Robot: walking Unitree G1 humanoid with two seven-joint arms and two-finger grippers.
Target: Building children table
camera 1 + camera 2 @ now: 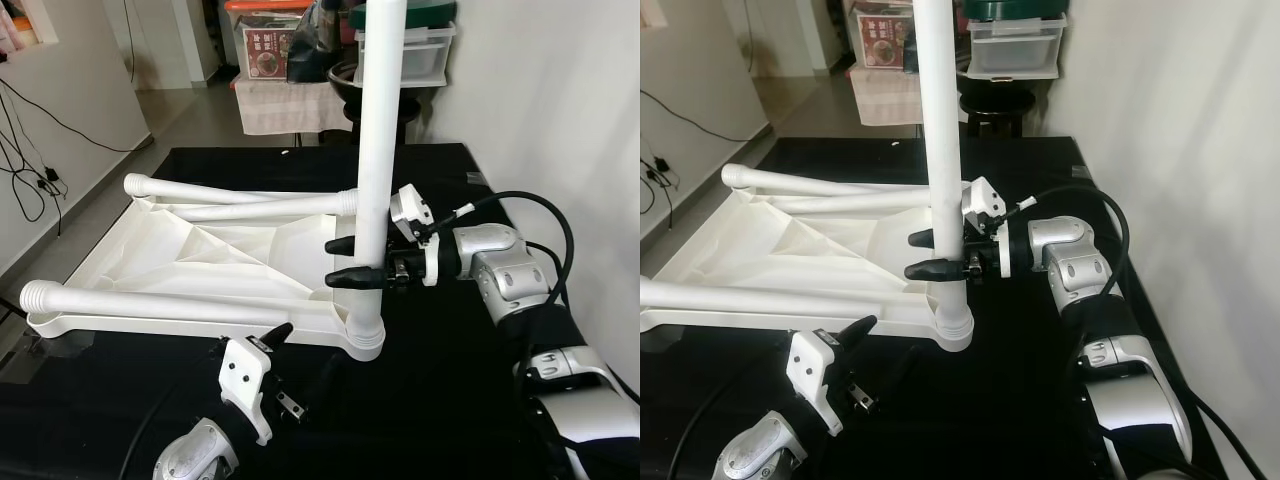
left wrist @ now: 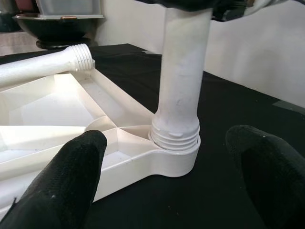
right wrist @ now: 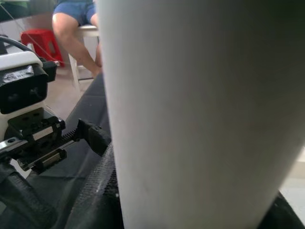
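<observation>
We see the white tabletop (image 1: 210, 255) lying upside down on a black mat (image 1: 440, 360), with its near right corner socket (image 1: 366, 335) at about 5 o'clock from the middle of the left eye view. One white leg (image 1: 378, 120) stands upright in that socket, its threaded end seated in the collar. Our right gripper (image 1: 352, 261) reaches in from 3 o'clock and its two black fingers (image 1: 350, 277) are closed around this upright leg, a little above the socket. Our left gripper (image 1: 305, 350) sits low at 6 o'clock, just in front of the tabletop's near edge; its fingers (image 2: 62, 186) are spread apart and grip nothing, with the socket between them in the left wrist view. Three more legs lie flat across the tabletop: one along the near edge (image 1: 150, 305) and two toward the far edge (image 1: 245, 200). At 12 o'clock, beyond the mat, stand plastic storage boxes (image 1: 410, 45). In the right wrist view a person's legs (image 3: 74, 28) show on a stool.
</observation>
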